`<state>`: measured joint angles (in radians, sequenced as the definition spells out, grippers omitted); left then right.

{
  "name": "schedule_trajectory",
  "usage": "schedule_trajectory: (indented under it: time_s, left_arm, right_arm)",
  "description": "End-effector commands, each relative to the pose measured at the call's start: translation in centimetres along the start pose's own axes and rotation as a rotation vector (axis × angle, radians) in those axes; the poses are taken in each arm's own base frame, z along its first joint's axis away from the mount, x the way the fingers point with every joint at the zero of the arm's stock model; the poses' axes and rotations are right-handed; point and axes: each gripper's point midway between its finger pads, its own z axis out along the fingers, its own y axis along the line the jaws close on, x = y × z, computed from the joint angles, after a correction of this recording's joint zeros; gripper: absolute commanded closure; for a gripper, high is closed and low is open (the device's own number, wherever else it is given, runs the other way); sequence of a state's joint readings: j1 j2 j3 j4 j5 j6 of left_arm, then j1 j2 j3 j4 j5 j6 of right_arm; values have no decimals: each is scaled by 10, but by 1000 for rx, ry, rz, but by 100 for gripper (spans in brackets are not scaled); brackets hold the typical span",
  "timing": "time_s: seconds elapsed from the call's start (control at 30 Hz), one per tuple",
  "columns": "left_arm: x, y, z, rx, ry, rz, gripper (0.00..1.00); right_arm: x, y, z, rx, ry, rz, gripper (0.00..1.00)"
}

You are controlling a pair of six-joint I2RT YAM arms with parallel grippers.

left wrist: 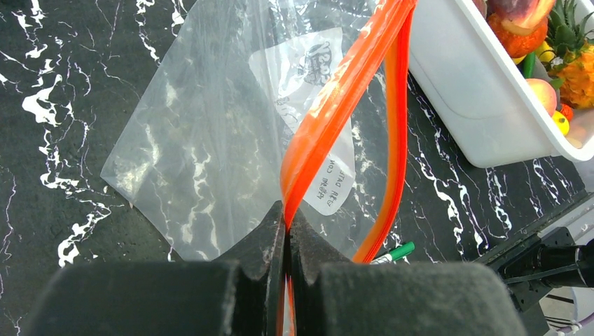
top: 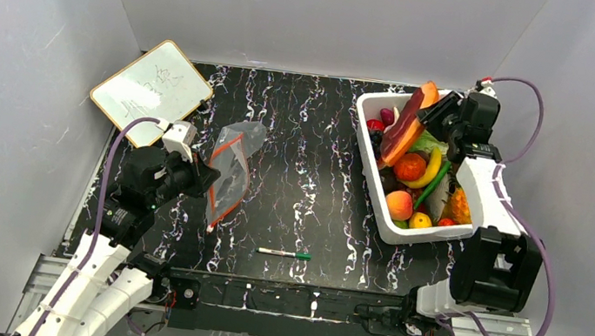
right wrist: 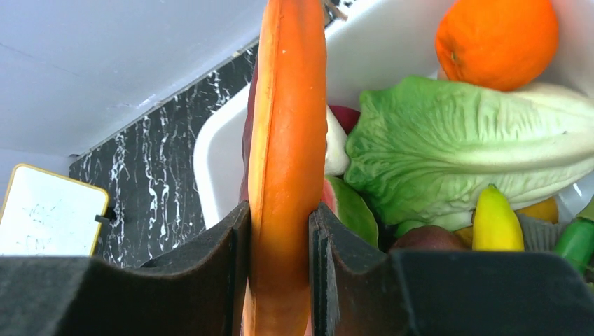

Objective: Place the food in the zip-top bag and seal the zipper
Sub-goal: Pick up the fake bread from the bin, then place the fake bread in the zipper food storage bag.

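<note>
The clear bag's (left wrist: 203,147) orange-red strip (left wrist: 335,105) is pinched by the left gripper (left wrist: 286,227). A long orange toy fruit (right wrist: 287,112) is squeezed by the right gripper (right wrist: 279,234).

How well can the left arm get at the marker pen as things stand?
Probably not yet: nothing covers the marker pen, which lies apart on the table, but the left tool is shut on the zipper.
</note>
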<state>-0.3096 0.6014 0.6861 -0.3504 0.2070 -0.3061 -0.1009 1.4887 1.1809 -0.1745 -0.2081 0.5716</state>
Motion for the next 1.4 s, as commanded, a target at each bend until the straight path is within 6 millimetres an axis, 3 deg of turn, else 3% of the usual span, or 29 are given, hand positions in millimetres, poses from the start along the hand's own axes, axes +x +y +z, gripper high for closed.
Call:
schedule_trajectory:
  time_s: [0.0, 0.13, 0.3, 0.4, 0.57, 0.7, 0.9, 1.03, 1.2, 1.37]
  left_arm:
    - [-3, -4, 0, 28, -17, 9, 100]
    - [-2, -4, 1, 31, -14, 6, 100]
    - [-1, -7, 2, 48, -14, -4, 100]
    - [-3, -9, 3, 56, -25, -7, 100]
    - [-14, -12, 4, 69, -79, -11, 100]
    - [-41, -12, 3, 52, -172, 35, 100]
    - [-95, -2, -3, -45, -297, 241, 100]
    - [-118, 10, -1, -130, -341, 339, 100]
    - [-107, 19, 17, -148, -285, 355, 100]
    - [-65, 30, 39, -130, -169, 303, 100]
  right_arm:
    - [-44, 40, -31, -136, -165, -119, 100]
    - [-47, 67, -49, -210, -186, -160, 100]
    - [-49, 119, -82, -352, -253, -279, 100]
    - [-34, 157, -100, -466, -236, -330, 100]
    - [-6, 195, -122, -575, -152, -322, 100]
    - [25, 219, -140, -645, -67, -329, 100]
    - [66, 239, -168, -755, 79, -281, 100]
    - [96, 241, -182, -799, 169, -278, 100]
    - [137, 235, -188, -815, 299, -270, 100]
    - [182, 237, -198, -859, 439, -243, 100]
